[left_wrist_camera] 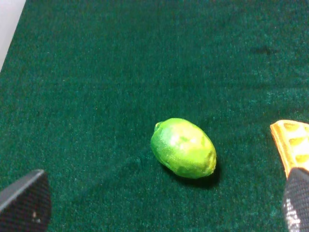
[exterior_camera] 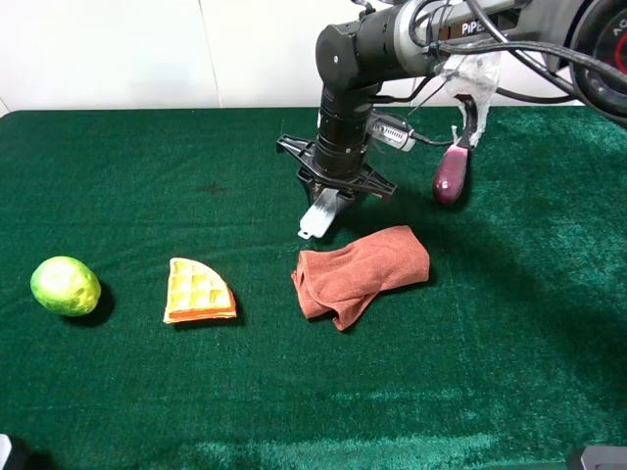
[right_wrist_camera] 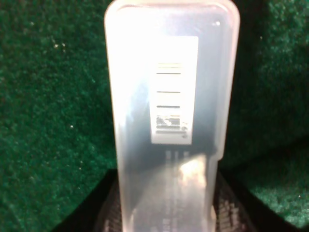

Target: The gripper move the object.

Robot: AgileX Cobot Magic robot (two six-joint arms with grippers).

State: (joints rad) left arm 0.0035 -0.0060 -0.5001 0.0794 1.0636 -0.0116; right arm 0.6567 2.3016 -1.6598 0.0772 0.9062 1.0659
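The object, a pale translucent bar (exterior_camera: 320, 214), hangs tilted from my right gripper (exterior_camera: 336, 192) near the table's middle back, its lower end close to the green cloth, just behind the brown cloth (exterior_camera: 361, 271). In the right wrist view the bar (right_wrist_camera: 171, 96) fills the middle, clamped between the dark fingers (right_wrist_camera: 112, 209); my right gripper (right_wrist_camera: 170, 215) is shut on it. My left gripper (left_wrist_camera: 159, 212) is open and empty, its fingertips (left_wrist_camera: 24, 202) wide apart, above the table near a green lime (left_wrist_camera: 183, 148).
A purple eggplant (exterior_camera: 451, 175) lies right of the right arm. A waffle wedge (exterior_camera: 198, 292) and the lime (exterior_camera: 65, 285) lie at front left; the waffle's edge also shows in the left wrist view (left_wrist_camera: 292, 145). The green table cover (exterior_camera: 490, 372) ends at a white wall behind.
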